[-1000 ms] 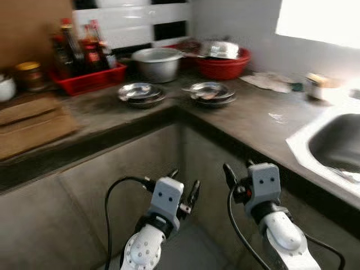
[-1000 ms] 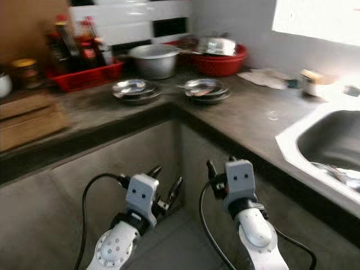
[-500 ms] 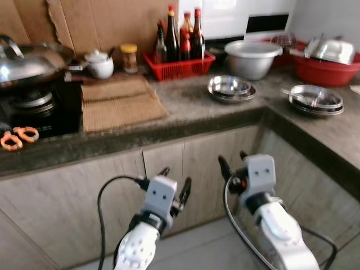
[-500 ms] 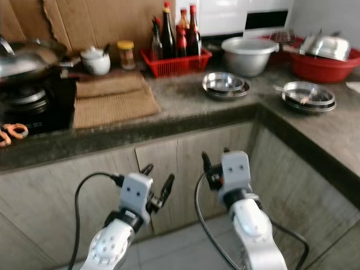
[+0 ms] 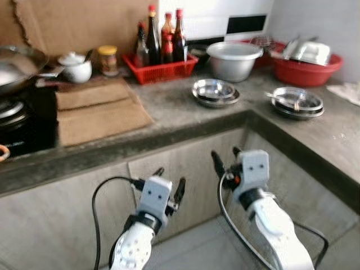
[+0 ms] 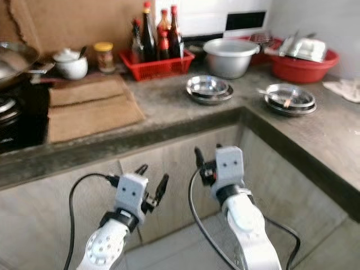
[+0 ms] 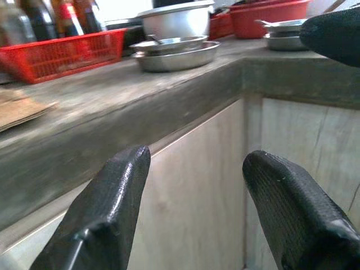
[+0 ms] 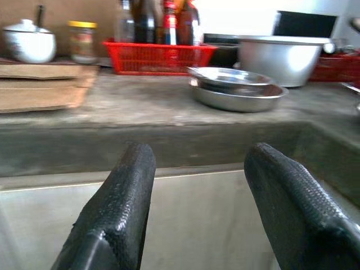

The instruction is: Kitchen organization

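Observation:
Both arms hang low in front of the cabinet doors below a grey L-shaped counter (image 5: 169, 115). My left gripper (image 5: 169, 181) is open and holds nothing. My right gripper (image 5: 225, 160) is also open and empty, a little higher and nearer the corner. On the counter stand two stacks of steel plates (image 5: 215, 91) (image 5: 296, 102), a large steel pot (image 5: 234, 59), a red basket of sauce bottles (image 5: 162, 66) and a red basin (image 5: 306, 68) with steel ware in it. In the right wrist view the nearer plate stack (image 8: 236, 90) sits above the open fingers (image 8: 121, 214).
Folded brown mats (image 5: 95, 112) lie left of the plates. A white lidded pot (image 5: 75, 66) and a jar (image 5: 107, 59) stand behind them. A wok (image 5: 14, 62) sits on a black stove at the far left. Cardboard lines the back wall. Floor tiles (image 5: 197, 247) show below.
The camera has swung slightly left to right since half a second ago, after a big turn leftward from the sink corner. Both grippers stay low and open.

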Robot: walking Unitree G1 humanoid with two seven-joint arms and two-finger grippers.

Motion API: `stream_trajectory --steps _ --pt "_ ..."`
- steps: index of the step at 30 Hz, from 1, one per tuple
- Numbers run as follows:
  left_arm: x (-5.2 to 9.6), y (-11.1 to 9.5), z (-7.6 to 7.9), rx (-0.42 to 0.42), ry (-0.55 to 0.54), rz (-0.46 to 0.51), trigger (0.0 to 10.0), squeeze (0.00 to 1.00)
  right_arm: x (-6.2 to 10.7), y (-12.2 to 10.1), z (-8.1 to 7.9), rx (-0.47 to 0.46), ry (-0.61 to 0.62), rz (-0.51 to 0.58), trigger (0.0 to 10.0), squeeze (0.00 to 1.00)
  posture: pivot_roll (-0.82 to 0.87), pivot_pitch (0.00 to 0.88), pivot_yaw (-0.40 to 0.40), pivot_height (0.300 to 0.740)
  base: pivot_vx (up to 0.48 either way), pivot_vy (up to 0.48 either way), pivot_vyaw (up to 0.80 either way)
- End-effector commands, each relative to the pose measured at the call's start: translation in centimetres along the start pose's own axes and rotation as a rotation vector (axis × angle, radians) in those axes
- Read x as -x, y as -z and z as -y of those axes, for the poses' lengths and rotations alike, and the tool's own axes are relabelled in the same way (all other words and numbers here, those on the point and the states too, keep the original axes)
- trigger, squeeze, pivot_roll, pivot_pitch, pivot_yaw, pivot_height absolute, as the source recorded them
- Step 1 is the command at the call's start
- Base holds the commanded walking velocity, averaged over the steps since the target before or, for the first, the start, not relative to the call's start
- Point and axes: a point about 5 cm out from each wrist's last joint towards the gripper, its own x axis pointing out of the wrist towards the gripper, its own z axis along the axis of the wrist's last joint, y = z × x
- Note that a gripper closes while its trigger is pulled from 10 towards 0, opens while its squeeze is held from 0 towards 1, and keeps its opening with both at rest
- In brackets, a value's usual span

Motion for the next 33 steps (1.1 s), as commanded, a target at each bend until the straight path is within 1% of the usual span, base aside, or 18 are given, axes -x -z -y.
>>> stream_trajectory --steps 1,11,21,22,24,26,33 --pt "-0.1 -0.3 0.5 0.006 0.017 0.009 10.0 0.00 0.0 -0.1 0.7 0.011 0.021 0.006 10.0 0.00 0.19 0.004 -0.041 0.740 0.337 0.000 0.00" --pt "-0.1 -0.2 0.5 0.007 0.020 0.010 10.0 0.00 -0.3 -0.4 0.8 0.007 0.022 0.019 10.0 0.00 0.19 0.000 -0.043 0.740 0.334 0.000 0.00" --pt "0.0 -0.2 0.5 0.004 0.024 0.010 10.0 0.00 -1.0 -1.2 0.9 0.015 -0.004 0.059 10.0 0.00 0.19 0.000 -0.038 0.740 0.330 0.000 0.00" --pt "0.0 -0.2 0.5 0.004 0.025 0.009 10.0 0.00 -1.2 -1.4 0.8 0.034 -0.032 0.070 10.0 0.00 0.19 0.000 -0.039 0.740 0.322 0.000 0.00" --pt "0.0 -0.2 0.5 0.004 0.026 0.009 10.0 0.00 -1.2 -1.4 0.7 0.044 -0.044 0.074 10.0 0.00 0.19 0.000 -0.039 0.740 0.322 0.000 0.00" --pt "0.0 -0.2 0.6 0.004 0.029 0.009 10.0 0.00 -1.9 -2.0 0.6 0.100 -0.100 0.102 10.0 0.00 0.19 0.000 -0.040 0.740 0.307 0.000 0.00" --pt "0.0 -0.2 0.6 0.004 0.028 0.008 10.0 0.00 -2.7 -2.5 0.8 0.152 -0.125 0.126 10.0 0.00 0.19 0.000 -0.043 0.740 0.301 0.000 0.00"
